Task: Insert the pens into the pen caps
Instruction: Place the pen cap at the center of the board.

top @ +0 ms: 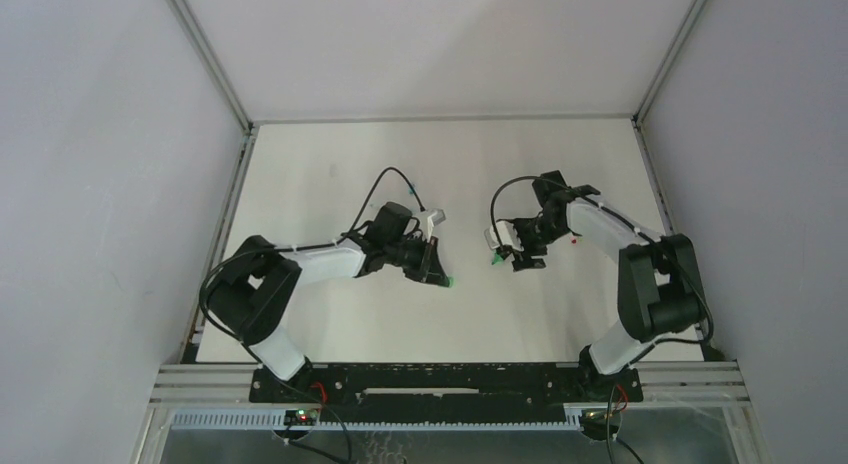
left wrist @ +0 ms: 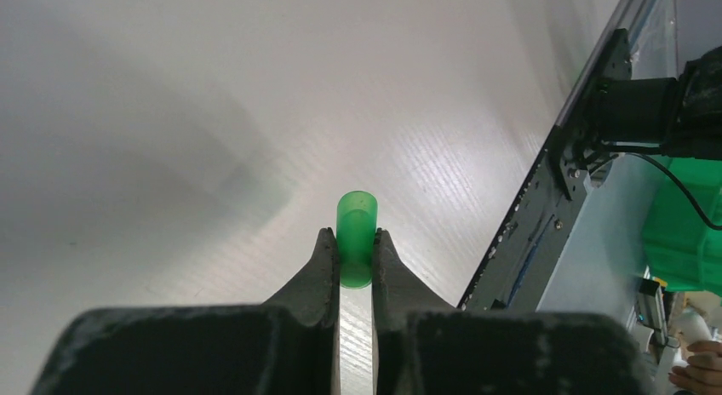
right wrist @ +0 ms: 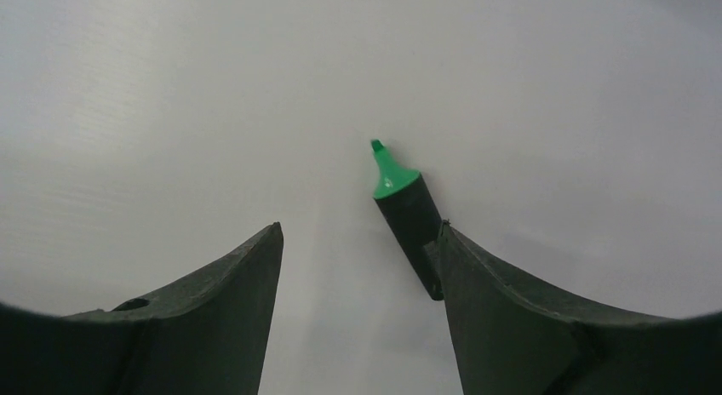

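My left gripper [left wrist: 355, 242] is shut on a chunky bright green pen cap [left wrist: 356, 218], which sticks out beyond the fingertips above the white table. In the top view this gripper [top: 438, 272] is left of centre, with the cap [top: 450, 281] at its tip. My right gripper [right wrist: 358, 231] is open. A thick black marker [right wrist: 410, 220] with a green tip lies on the table below it. In the top view the marker's green tip [top: 495, 256] points toward the left gripper from the right gripper [top: 508, 250]. Only small teal and red parts of other pens or caps are visible on the table.
A small red thing [top: 577, 241] lies on the table beside the right arm's forearm. The black frame rail [left wrist: 545, 199] at the table's near edge shows in the left wrist view. White walls enclose the table on three sides.
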